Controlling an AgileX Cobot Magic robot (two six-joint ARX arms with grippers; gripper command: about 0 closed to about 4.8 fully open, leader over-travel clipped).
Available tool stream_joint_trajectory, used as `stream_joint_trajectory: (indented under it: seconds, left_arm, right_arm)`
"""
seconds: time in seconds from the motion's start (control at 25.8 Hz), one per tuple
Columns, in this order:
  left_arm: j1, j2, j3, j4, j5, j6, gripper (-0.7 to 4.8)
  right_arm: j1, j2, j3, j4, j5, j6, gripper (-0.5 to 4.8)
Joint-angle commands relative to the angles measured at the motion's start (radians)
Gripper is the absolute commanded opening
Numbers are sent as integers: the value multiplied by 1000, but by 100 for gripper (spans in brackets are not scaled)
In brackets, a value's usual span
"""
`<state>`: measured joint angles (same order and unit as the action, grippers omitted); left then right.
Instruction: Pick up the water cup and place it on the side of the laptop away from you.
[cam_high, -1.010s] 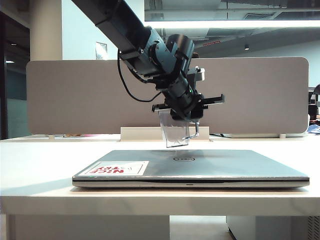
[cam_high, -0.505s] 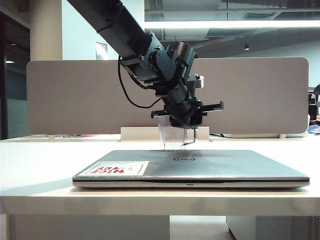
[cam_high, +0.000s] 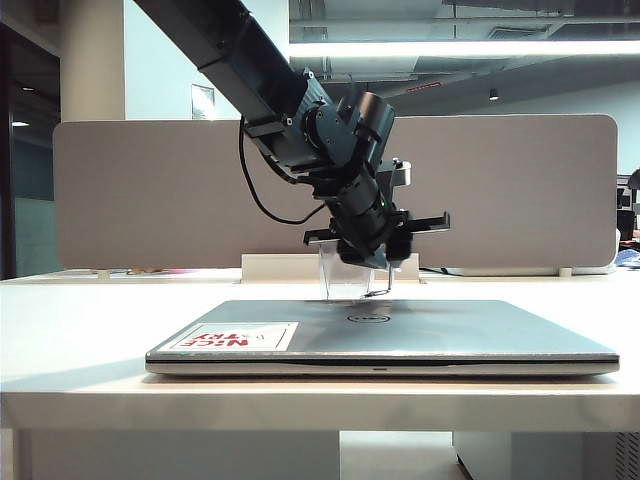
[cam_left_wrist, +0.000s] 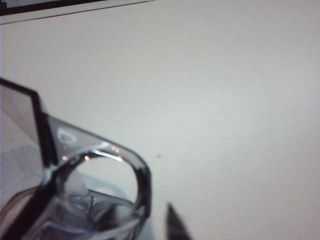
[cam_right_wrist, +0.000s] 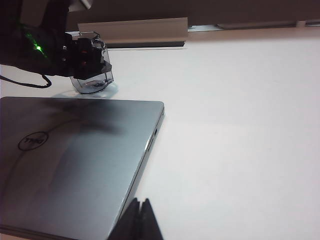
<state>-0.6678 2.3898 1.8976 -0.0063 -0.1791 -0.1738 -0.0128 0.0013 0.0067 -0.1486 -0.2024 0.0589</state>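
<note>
- The left gripper (cam_high: 365, 262) reached over the laptop (cam_high: 400, 335) and hung at the mouth of the cup (cam_high: 350, 280), on the far side of the lid.
- In the right wrist view the cup (cam_right_wrist: 92, 80) stood just beyond the laptop's back edge, its base seemingly on the table (cam_high: 80, 320). Whether it rested fully could not be told.
- Grip on the left: the fingers were at the cup's rim, and they were opening, with a small gap between them, to let it go.
- The right gripper (cam_right_wrist: 140, 220) was closed and empty, with its tips together, low over the table near the laptop's near corner, well apart from the cup.
- Risk one: if the base was not quite down, letting go would drop the cup and it could tip or skid on the smooth table.
- Risk two: lifting away with a finger caught inside the rim or near the thin handle (cam_high: 380, 283) could drag the cup over — a light cup, easily snagged.
- Risk three: the cup sat close to the laptop's back edge, so a sideways pull could knock it against the lid.
- Judged safest: a full release, then a straight lift.
</note>
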Motion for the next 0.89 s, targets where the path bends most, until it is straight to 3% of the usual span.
stream_joint_trajectory:
  seconds: [0.04,0.19,0.31,0.47,0.62,0.78,0.89]
  left_arm:
    - [-1,-20,3,-57,-1,1,139]
    - [-1,-47,3,-139,0,0,139]
    - [-6,-106,3,-280,11,1,138]
    - [-7,-174,3,-443,117,-10,137]
    - [-7,-254,1,-578,168,-8,70]
    - [-8,-415,0,-614,143,161,43]
    - [-7,-485,0,-624,129,195,18]
  right_arm:
    - [-1,-1,-6,11,-3,1,-8]
    - [-1,-1,-6,11,-3,1,-8]
    - [-1,-1,-6,11,-2,0,-8]
    - [-1,-1,-6,11,-2,0,-8]
    - [-1,-1,-6,11,-2,0,-8]
    - [-2,-1,-6,11,3,-8,-8]
    - [-2,-1,-6,11,22,-8,-8]
